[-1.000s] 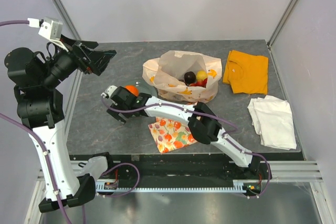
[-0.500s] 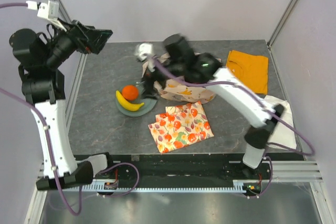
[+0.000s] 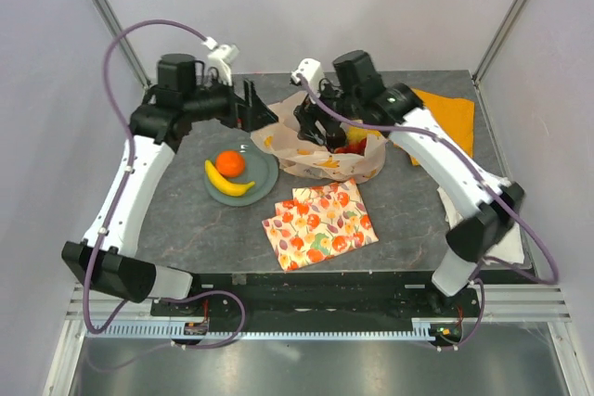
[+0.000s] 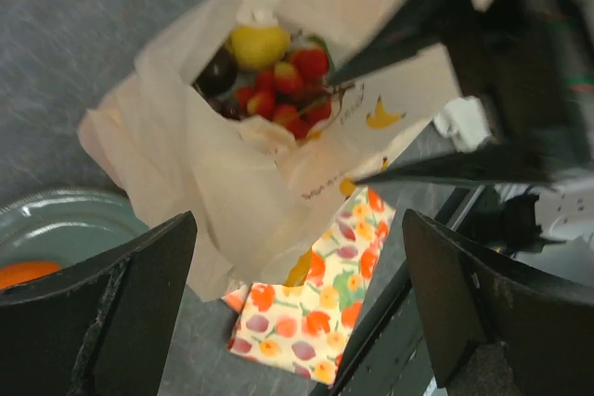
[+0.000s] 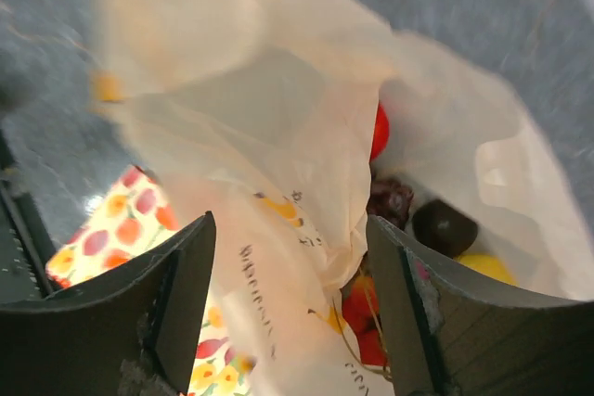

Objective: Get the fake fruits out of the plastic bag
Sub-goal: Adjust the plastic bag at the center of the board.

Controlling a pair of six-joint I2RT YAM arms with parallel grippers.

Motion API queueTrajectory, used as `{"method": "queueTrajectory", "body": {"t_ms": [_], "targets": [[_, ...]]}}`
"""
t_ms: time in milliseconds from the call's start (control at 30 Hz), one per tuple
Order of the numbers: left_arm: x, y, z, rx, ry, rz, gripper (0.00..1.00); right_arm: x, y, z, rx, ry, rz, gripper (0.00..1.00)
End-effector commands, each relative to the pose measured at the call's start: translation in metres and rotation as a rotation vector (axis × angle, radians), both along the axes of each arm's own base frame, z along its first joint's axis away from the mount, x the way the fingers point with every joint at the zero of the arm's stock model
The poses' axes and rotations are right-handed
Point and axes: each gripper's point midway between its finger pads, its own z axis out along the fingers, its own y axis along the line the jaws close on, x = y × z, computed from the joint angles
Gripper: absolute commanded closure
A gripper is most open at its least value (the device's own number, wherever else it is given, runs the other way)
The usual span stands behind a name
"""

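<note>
The plastic bag (image 3: pixel 327 157) stands open at mid-table with fake fruits inside: a yellow lemon (image 4: pixel 258 44), red grapes (image 4: pixel 290 99), a red apple (image 5: pixel 379 132) and dark purple grapes (image 5: pixel 391 201). A banana (image 3: pixel 228 182) and an orange (image 3: pixel 230 163) lie on a grey plate (image 3: pixel 264 178) to the bag's left. My right gripper (image 3: pixel 314 127) hangs open over the bag's mouth, and the bag's near wall (image 5: pixel 278 257) lies loose between its fingers. My left gripper (image 3: pixel 252 110) is wide open and empty beside the bag's left rim.
A flat fruit-patterned cloth (image 3: pixel 320 223) lies in front of the bag. An orange shirt (image 3: pixel 450 127) lies at the back right. A folded white cloth (image 3: pixel 506 229) sits at the right edge, partly behind the right arm.
The right arm swung from the plate up and over to the bag's mouth and its jaws narrowed a little. The left arm came down from the far left to the bag's left rim.
</note>
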Motion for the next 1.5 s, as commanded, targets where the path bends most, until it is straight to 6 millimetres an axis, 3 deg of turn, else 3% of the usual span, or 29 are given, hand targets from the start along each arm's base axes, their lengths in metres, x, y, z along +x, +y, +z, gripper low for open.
{"method": "queueTrajectory", "body": {"t_ms": [0, 100, 200, 267, 300, 333, 367, 400, 467, 500, 600, 633, 667, 700, 733, 767, 800, 833, 1033, 1100, 1267, 1300, 1333, 1367, 1400, 1433, 1467], "targets": [[0.004, -0.001, -0.056, 0.189, 0.041, -0.005, 0.01, 0.033, 0.003, -0.057, -0.102, 0.1, -0.1, 0.28], [0.013, 0.003, -0.081, 0.257, 0.091, 0.02, 0.01, 0.049, 0.011, -0.084, -0.137, 0.123, -0.099, 0.34], [0.007, 0.01, -0.095, 0.329, 0.078, -0.015, 0.13, 0.052, 0.008, -0.112, -0.193, 0.145, -0.095, 0.4], [-0.01, 0.009, -0.102, 0.321, 0.09, -0.076, 0.41, 0.039, 0.002, -0.127, -0.216, 0.177, -0.069, 0.41], [-0.019, 0.009, -0.097, 0.313, 0.07, -0.098, 0.65, 0.021, -0.008, -0.143, -0.241, 0.225, -0.059, 0.41], [-0.029, 0.01, -0.104, 0.309, 0.091, -0.111, 0.98, 0.009, -0.014, -0.149, -0.253, 0.251, -0.049, 0.42], [-0.035, 0.01, -0.106, 0.306, 0.096, -0.12, 0.98, -0.005, -0.021, -0.142, -0.245, 0.25, -0.033, 0.42], [-0.043, 0.011, -0.109, 0.31, 0.098, -0.146, 0.98, -0.028, -0.032, -0.166, -0.281, 0.317, -0.004, 0.42], [-0.062, 0.007, -0.112, 0.278, 0.112, -0.21, 0.98, -0.047, -0.047, -0.171, -0.302, 0.324, 0.014, 0.42], [-0.068, 0.007, -0.117, 0.271, 0.133, -0.222, 0.98, -0.053, -0.059, -0.185, -0.348, 0.329, 0.014, 0.42], [-0.082, 0.001, -0.116, 0.237, 0.146, -0.283, 0.98, -0.03, -0.06, -0.173, -0.299, 0.287, -0.042, 0.42], [-0.087, 0.0, -0.114, 0.227, 0.144, -0.305, 0.98, -0.016, -0.055, -0.165, -0.266, 0.257, -0.062, 0.42], [-0.091, -0.001, -0.113, 0.221, 0.144, -0.325, 0.98, -0.002, -0.054, -0.17, -0.26, 0.266, -0.085, 0.42], [-0.098, -0.002, -0.109, 0.216, 0.136, -0.366, 0.98, 0.017, -0.044, -0.152, -0.224, 0.225, -0.099, 0.43], [-0.11, -0.009, -0.1, 0.162, 0.142, -0.435, 0.98, 0.028, -0.039, -0.149, -0.209, 0.221, -0.114, 0.43], [-0.115, -0.011, -0.096, 0.141, 0.14, -0.466, 0.98, 0.04, -0.034, -0.162, -0.221, 0.245, -0.126, 0.43], [-0.119, -0.013, -0.091, 0.126, 0.13, -0.49, 0.98, 0.056, -0.027, -0.147, -0.191, 0.215, -0.138, 0.44], [-0.12, -0.014, -0.09, 0.118, 0.133, -0.497, 0.98, 0.064, -0.024, -0.148, -0.183, 0.217, -0.146, 0.44], [-0.12, -0.01, -0.101, 0.153, 0.146, -0.504, 0.98, 0.102, -0.004, -0.155, -0.157, 0.179, -0.151, 0.47], [-0.12, -0.01, -0.102, 0.15, 0.152, -0.5, 0.98, 0.107, 0.004, -0.167, -0.151, 0.203, -0.154, 0.51], [-0.095, -0.004, -0.105, 0.162, 0.195, -0.348, 0.98, 0.095, 0.01, -0.19, -0.174, 0.25, -0.163, 0.55], [-0.083, -0.001, -0.102, 0.148, 0.184, -0.313, 0.98, 0.097, 0.011, -0.187, -0.157, 0.219, -0.177, 0.55], [-0.078, -0.001, -0.106, 0.129, 0.215, -0.297, 0.98, 0.091, 0.012, -0.165, -0.123, 0.169, -0.171, 0.55], [-0.071, 0.002, -0.105, 0.103, 0.243, -0.264, 0.98, 0.076, 0.006, -0.186, -0.147, 0.194, -0.167, 0.53], [-0.068, 0.002, -0.106, 0.083, 0.25, -0.267, 0.98, 0.079, 0.01, -0.179, -0.115, 0.134, -0.174, 0.53], [-0.064, 0.003, -0.11, 0.079, 0.267, -0.26, 0.98, 0.071, 0.014, -0.171, -0.099, 0.11, -0.161, 0.53], [-0.061, 0.005, -0.113, 0.08, 0.277, -0.246, 0.99, 0.064, 0.015, -0.178, -0.104, 0.116, -0.155, 0.52]]}}
